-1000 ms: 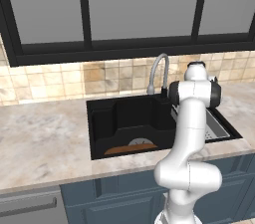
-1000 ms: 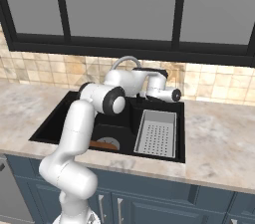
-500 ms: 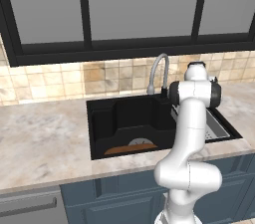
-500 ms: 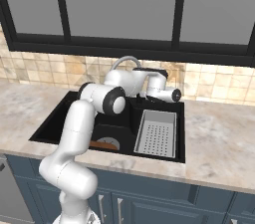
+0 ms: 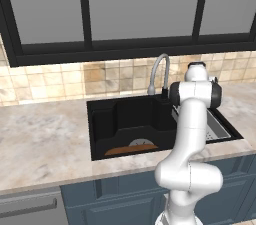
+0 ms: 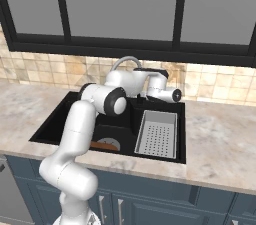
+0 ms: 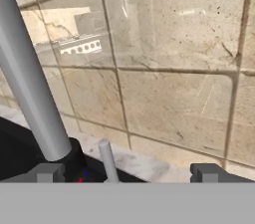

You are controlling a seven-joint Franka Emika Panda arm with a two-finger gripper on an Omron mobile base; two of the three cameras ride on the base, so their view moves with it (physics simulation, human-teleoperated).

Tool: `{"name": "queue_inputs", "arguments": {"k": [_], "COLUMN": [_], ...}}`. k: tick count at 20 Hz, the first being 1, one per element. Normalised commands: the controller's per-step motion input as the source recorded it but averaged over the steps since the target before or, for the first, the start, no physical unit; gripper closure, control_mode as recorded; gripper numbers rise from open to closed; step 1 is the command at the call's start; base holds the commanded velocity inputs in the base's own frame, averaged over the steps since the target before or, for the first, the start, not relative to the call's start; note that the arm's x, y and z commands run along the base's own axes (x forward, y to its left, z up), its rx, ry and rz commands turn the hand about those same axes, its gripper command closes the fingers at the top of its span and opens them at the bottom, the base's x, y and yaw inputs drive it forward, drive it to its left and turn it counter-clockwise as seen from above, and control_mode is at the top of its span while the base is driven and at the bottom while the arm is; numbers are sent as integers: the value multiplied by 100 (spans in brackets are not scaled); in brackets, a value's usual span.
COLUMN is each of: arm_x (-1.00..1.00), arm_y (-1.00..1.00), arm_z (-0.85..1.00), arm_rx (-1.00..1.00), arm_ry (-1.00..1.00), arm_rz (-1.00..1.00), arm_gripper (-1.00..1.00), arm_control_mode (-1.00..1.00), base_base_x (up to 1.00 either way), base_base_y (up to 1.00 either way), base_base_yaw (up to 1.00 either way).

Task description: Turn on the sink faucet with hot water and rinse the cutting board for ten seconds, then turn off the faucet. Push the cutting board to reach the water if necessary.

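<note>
The sink faucet [image 7: 31,93] rises as a grey tube from its dark base [image 7: 74,159] at the left of the hand view. Its small lever handle [image 7: 107,161] stands between my fingertips [image 7: 48,172], nearer the left one. My gripper [image 7: 127,173] is open and holds nothing. In the right base view my hand [image 6: 156,87] hovers behind the sink [image 6: 55,124], right of the faucet's arc [image 6: 125,61]. The orange cutting board [image 5: 127,150] lies flat at the basin's near edge, also seen as the board [image 6: 102,145]. The water is out of view; nothing streams from the spout [image 5: 160,71].
A grey perforated strainer tray [image 6: 157,133] fills the right part of the basin. A tiled backsplash [image 7: 174,68] stands close ahead of the hand. Marble counter [image 5: 45,144] flanks the sink on both sides, with dark windows above.
</note>
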Motion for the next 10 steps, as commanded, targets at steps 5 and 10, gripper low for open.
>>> {"name": "queue_inputs", "arguments": {"k": [5, 10], "arm_x": [10, 11], "arm_y": [0, 2], "arm_z": [0, 0], "arm_rx": [0, 0], "arm_ry": [0, 0], "arm_rz": [-2, -2], "arm_gripper": [-100, -100], "arm_control_mode": [-100, -100], "base_base_x": [0, 0], "base_base_y": [0, 0], "base_base_yaw": [0, 0]}}
